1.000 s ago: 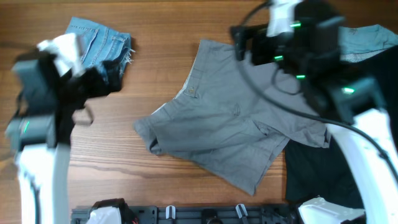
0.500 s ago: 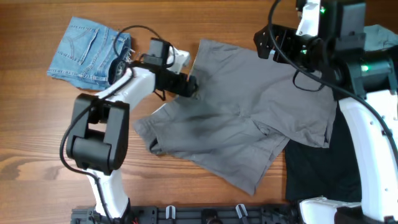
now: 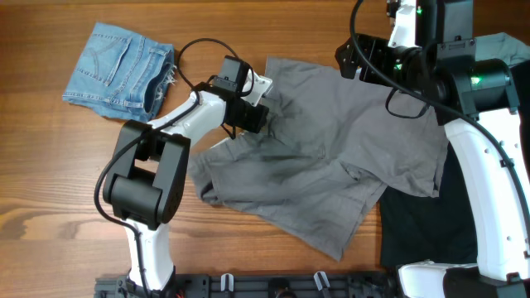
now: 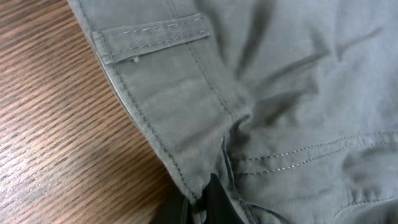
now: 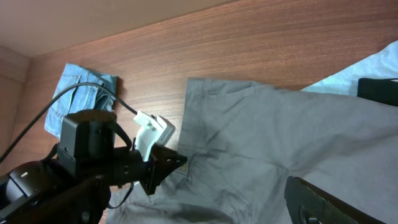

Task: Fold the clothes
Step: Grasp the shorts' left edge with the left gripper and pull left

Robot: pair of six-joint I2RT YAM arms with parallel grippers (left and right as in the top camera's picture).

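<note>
The large grey shorts (image 3: 331,165) lie crumpled mid-table. My left gripper (image 3: 258,116) is shut on the edge of their waistband at the left side. In the left wrist view the dark fingertips (image 4: 200,199) pinch the stitched hem of the shorts (image 4: 280,93). My right gripper (image 3: 349,60) hovers open above the shorts' far edge, holding nothing. Both of its fingers (image 5: 336,202) show in the right wrist view. That view also takes in the left gripper (image 5: 180,162) on the shorts (image 5: 267,143).
Small blue denim shorts (image 3: 120,70) lie folded at the far left. A light-blue T-shirt (image 3: 497,50) and a black garment (image 3: 426,232) lie at the right, partly under the grey shorts. A black rail (image 3: 273,285) runs along the wooden table's (image 3: 50,182) front edge.
The left arm swung in from the left, reached the waistband and shut on it, nudging the fabric to the right. The right arm stayed high over the far edge.
</note>
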